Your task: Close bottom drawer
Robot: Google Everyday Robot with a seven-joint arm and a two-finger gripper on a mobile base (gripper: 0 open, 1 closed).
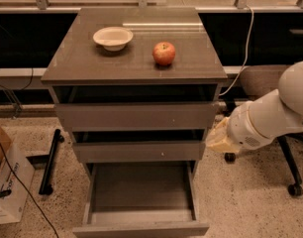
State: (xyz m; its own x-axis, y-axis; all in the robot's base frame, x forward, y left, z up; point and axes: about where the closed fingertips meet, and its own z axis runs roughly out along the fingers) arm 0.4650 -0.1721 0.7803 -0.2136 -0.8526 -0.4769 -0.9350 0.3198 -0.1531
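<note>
Grey bottom drawer (141, 188) juts out; pincer (219, 139) beside the cabinet (82, 59).

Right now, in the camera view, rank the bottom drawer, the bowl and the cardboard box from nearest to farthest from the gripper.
The gripper hangs right of the cabinet.
1. Bottom drawer, pulled open, below and left of it.
2. Bowl, on the cabinet top, back left.
3. Cardboard box, on the floor, far left.

bowl (113, 37) left of apple (164, 53) on cabinet (136, 69) | hand (219, 139) right of cabinet
</note>
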